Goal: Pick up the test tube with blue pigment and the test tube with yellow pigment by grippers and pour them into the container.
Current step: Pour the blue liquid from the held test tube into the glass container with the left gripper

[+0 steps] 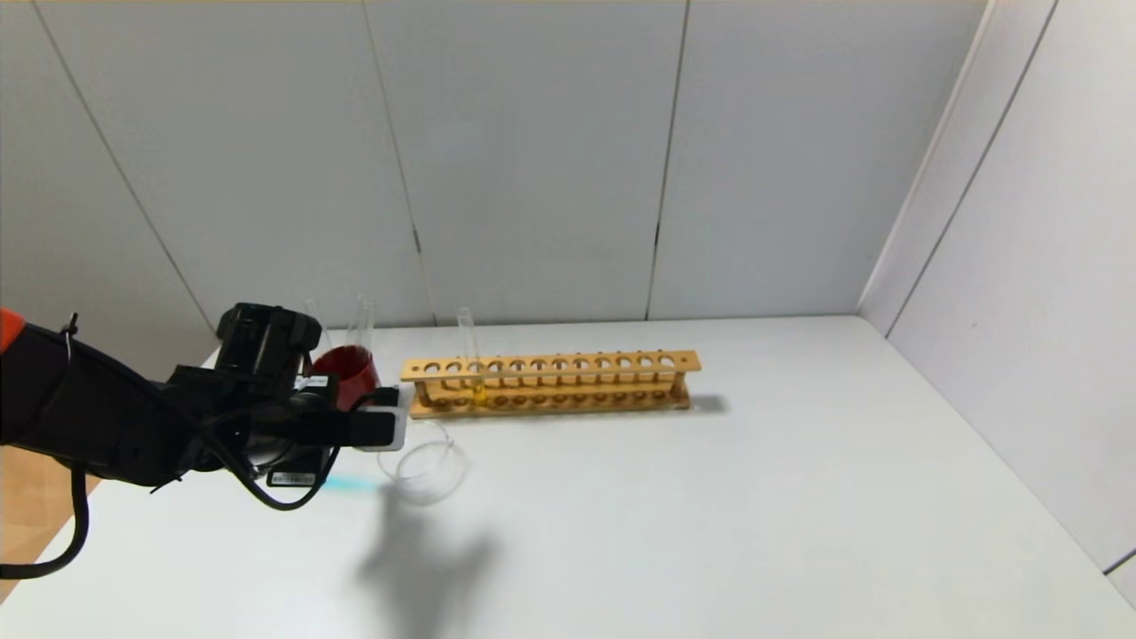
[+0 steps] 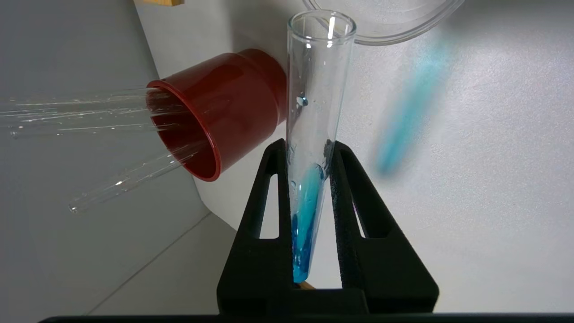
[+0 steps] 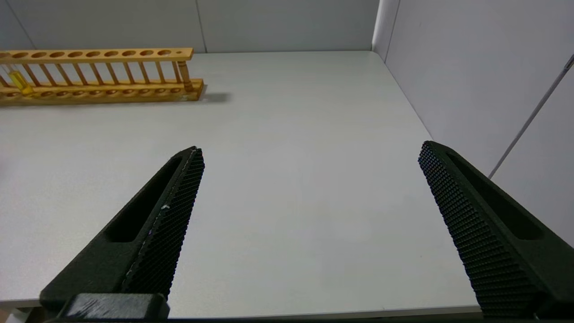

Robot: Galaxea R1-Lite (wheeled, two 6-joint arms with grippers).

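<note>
No readable text anywhere; only a small white label (image 1: 291,478) on the underside of the left gripper (image 1: 390,426), its print too small to make out.

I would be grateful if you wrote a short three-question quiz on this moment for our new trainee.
1. True or false: the left gripper is shut on the test tube with blue pigment.
2. Where is the test tube with yellow pigment? A) in the red cup B) upright in the wooden rack C) in the right gripper
3. Fill in: the open end of the held tube points toward the ____.

Key:
1. True; the blue liquid sits at the tube's closed end, between the fingers.
2. B; it stands near the end of the wooden rack nearest the red cup. The right gripper is open and holds nothing.
3. container.
</note>
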